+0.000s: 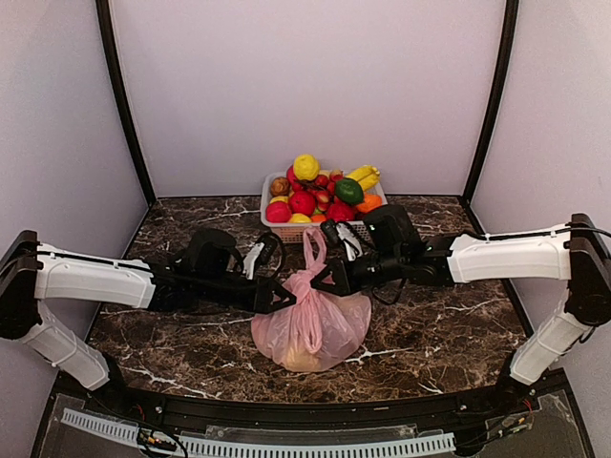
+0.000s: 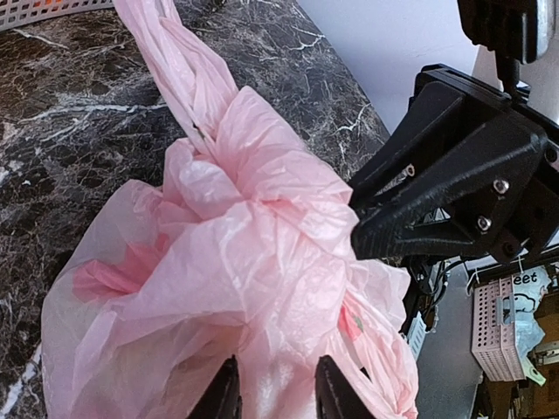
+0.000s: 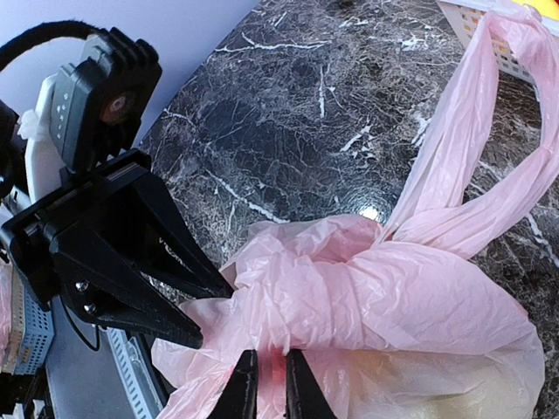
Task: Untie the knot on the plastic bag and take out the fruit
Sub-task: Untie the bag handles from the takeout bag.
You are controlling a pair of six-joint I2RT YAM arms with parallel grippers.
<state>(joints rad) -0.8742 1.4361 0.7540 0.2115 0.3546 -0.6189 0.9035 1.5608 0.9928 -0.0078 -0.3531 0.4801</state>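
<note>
plastic bag (image 1: pixel 310 329) on table (image 1: pixel 430 324); before basket (image 1: pixel 286 232)

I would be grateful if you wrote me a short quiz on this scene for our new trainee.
1. True or false: the plastic bag is untied.
2. Where does the white basket stand? A) beyond the bag, B) between the arm bases, C) on the bag.
3. Fill in: the left gripper and the right gripper both pinch pink film beside the ____.
Key: 1 false, the knot is tied; 2 A; 3 knot.
</note>
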